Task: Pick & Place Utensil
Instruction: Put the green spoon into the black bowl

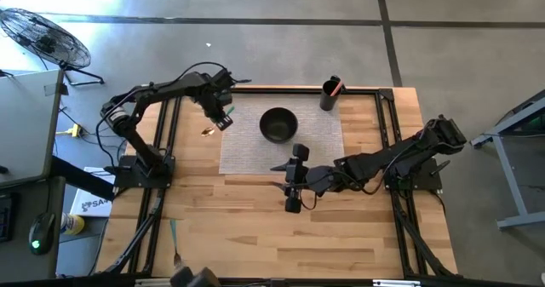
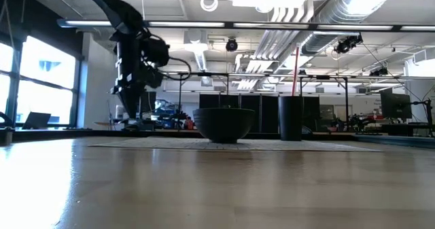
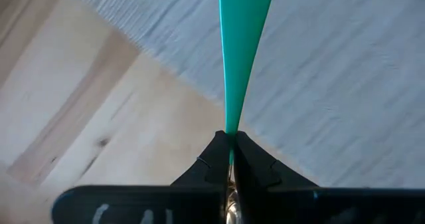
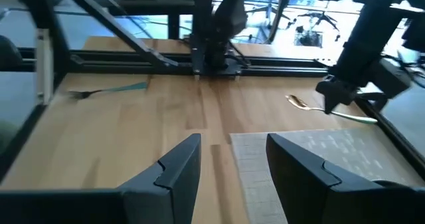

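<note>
A spoon with a gold bowl (image 1: pixel 207 132) and a teal handle (image 3: pixel 242 44) sits in my left gripper (image 1: pixel 223 115), at the left edge of the grey placemat (image 1: pixel 255 155). That gripper is shut on it. The right wrist view shows the gold bowl (image 4: pixel 297 102) low over the wood, beside my left gripper (image 4: pixel 330 103). A black bowl (image 1: pixel 278 123) rests on the placemat. My right gripper (image 1: pixel 286 185) is open near the mat's near edge, holding nothing (image 4: pixel 232 159). My left gripper pinches the spoon between its two fingers where the teal handle narrows toward the gold neck (image 3: pixel 230 132). The fingers (image 4: pixel 327 99) come from above, pointing down, across the spoon. The spoon lies about level, its handle over the mat; whether its bowl touches the table I cannot tell.
A black cup (image 1: pixel 329 94) with a red utensil in it stands at the mat's far right corner. A fork with a teal handle (image 1: pixel 174 240) lies on the wood near the table's near left corner, also seen from the right wrist (image 4: pixel 113 90). Black frame rails border the table.
</note>
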You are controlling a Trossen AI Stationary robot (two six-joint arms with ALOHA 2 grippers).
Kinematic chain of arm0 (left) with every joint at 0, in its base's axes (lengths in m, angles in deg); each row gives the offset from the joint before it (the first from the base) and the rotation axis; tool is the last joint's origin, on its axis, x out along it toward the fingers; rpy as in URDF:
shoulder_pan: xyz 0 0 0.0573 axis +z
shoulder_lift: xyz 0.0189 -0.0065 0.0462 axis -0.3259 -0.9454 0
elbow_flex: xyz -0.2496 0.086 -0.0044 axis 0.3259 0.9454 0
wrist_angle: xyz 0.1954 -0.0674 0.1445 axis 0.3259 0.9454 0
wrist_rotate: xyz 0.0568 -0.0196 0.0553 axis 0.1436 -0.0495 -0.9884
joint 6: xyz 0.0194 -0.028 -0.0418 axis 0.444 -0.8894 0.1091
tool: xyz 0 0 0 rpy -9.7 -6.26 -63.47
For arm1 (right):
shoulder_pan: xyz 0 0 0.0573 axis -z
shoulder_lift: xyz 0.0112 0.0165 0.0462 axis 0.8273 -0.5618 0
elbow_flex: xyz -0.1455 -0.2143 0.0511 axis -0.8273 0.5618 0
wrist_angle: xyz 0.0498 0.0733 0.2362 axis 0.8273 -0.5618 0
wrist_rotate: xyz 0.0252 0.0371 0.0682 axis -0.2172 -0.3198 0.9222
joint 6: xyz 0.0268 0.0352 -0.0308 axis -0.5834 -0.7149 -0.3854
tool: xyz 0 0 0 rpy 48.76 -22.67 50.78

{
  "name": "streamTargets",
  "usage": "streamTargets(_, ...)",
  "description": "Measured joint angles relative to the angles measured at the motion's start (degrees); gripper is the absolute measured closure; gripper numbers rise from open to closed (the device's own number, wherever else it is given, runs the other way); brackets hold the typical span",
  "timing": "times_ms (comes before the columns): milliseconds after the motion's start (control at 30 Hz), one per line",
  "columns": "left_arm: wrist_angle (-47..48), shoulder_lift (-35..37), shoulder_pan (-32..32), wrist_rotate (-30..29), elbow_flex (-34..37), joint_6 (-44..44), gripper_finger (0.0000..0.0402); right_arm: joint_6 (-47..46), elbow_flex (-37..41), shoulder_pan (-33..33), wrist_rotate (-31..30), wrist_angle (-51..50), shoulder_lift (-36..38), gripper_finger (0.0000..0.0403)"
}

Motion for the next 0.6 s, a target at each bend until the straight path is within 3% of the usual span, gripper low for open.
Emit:
streamTargets(400, -2.8, 2.7, -14.1, -1.1, 0.0, -2.5, 0.0396, -1.8, 0.0, -4.2, -4.4, -2.4, 0.2, 0.0237)
streamTargets(600, -9.0, 8.6, -17.6, -0.1, 0.0, -2.5, 0.0396, -4.7, 0.0, -6.9, -9.5, -8.6, 1.6, 0.0237)
